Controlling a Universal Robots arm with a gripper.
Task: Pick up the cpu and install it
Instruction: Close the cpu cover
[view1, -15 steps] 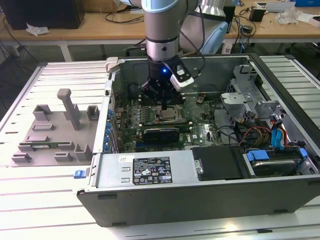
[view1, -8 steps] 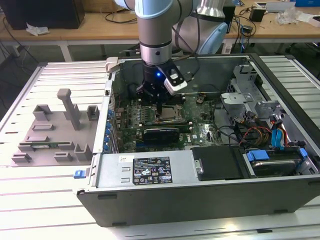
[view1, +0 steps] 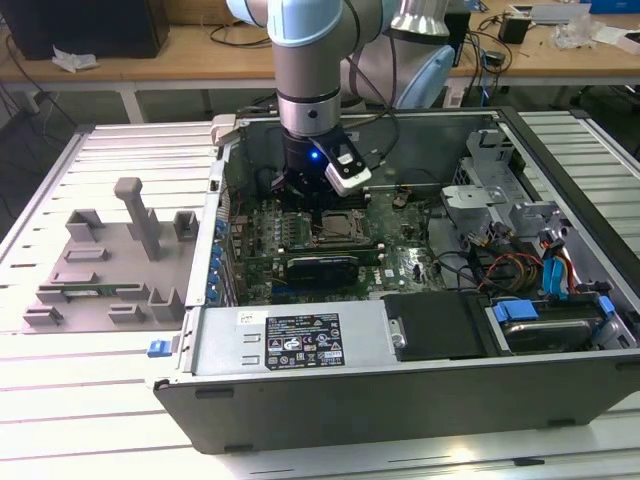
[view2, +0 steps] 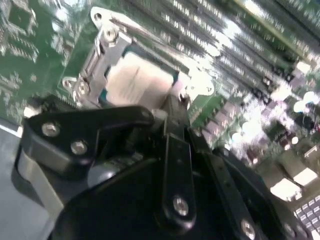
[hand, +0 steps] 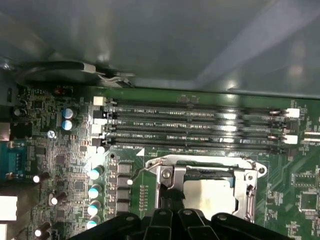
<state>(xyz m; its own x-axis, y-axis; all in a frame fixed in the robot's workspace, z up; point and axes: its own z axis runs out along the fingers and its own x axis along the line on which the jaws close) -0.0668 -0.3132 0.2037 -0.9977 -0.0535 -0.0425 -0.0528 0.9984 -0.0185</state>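
**Pincer low over the socket, cpu lying in its frame**

I read the exterior view as a clock face with the open computer case (view1: 300, 400) at its centre. A grey holder tray (view1: 100, 300) lies on the slatted desk (view1: 60, 420) at nine o'clock, well apart from me. A small blue clip (view1: 156, 348) sits by the case's corner at about eight.

Inside the case the green motherboard (view1: 400, 262) lies flat. My arm enters the picture at twelve o'clock. My pincer (view1: 312, 200) hangs low over the board, at about eleven o'clock of the socket (view1: 340, 230) and close to it. A black graphics card (view1: 320, 268) lies just beside the socket at six o'clock. A black box (view1: 435, 325) sits at four o'clock of the case, and blue and orange cables (view1: 560, 270) bunch at three.

In the second wrist view the cpu (view2: 137, 80) lies flat inside the socket's metal frame (view2: 100, 45), pale top plate up. My pincer (view2: 172, 107) reaches to its edge. In the first wrist view the cpu (hand: 210, 196) sits in that same frame (hand: 250, 185), my pincer (hand: 172, 212) hangs over one side of it, and the memory slots (hand: 200, 127) run alongside.

My pincer is shut on nothing, but I cannot tell whether it touches the cpu.
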